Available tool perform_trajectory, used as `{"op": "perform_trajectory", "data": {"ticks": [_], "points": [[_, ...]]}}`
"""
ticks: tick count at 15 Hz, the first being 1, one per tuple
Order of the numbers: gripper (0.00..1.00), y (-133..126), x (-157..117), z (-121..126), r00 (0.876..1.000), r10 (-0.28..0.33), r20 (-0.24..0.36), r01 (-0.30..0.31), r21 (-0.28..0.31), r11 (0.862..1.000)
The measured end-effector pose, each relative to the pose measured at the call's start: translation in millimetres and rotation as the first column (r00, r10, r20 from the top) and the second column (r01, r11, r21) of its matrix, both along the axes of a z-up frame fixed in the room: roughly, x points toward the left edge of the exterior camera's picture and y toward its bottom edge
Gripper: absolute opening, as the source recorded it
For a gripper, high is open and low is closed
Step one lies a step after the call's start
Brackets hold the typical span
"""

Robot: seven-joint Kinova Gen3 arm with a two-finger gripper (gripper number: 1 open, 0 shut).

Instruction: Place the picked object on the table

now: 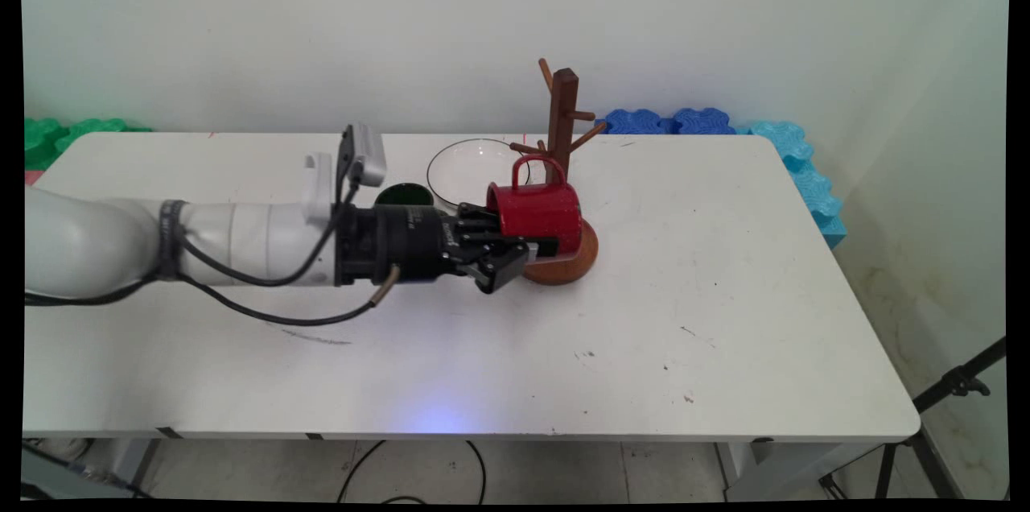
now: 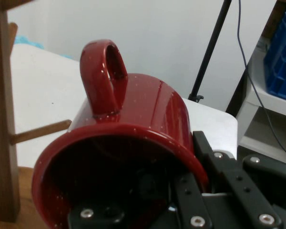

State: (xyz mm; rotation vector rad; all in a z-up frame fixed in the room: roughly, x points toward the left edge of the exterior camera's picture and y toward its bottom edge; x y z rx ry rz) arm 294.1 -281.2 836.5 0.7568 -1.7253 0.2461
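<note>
A red speckled mug (image 1: 537, 208) lies on its side in the air, handle up, mouth toward the arm. My gripper (image 1: 527, 248) is shut on the mug's rim, one finger inside the mouth and one outside. In the hand view the mug (image 2: 133, 119) fills the middle, its handle pointing up, and the gripper (image 2: 181, 191) clamps the rim at the lower right. A brown wooden mug tree (image 1: 562, 125) with pegs stands on a round base (image 1: 581, 258) right behind and below the mug; its post (image 2: 2, 119) and a peg (image 2: 40, 132) show at the left of the hand view.
A white plate with a thin dark rim sits on the white table (image 1: 724, 295) behind the gripper, with a dark green round thing (image 1: 405, 195) beside it. Blue foam pieces (image 1: 797, 158) lie along the far right edge, green ones (image 1: 56, 138) at the far left. A tripod leg (image 1: 949, 391) stands right of the table.
</note>
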Motion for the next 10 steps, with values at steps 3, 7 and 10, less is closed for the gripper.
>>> {"op": "perform_trajectory", "data": {"ticks": [3, 7, 10], "points": [[0.0, 1.2, 8.0, 9.4, 1.0, -0.006, 0.006, 0.006, 0.002, 1.0], [0.0, 2.1, 22.2, 24.2, 1.0, -0.017, 0.018, 0.017, 0.001, 1.0], [0.0, 3.2, 33.7, 35.1, 0.999, -0.032, 0.027, 0.032, 0.001, 1.0]]}}
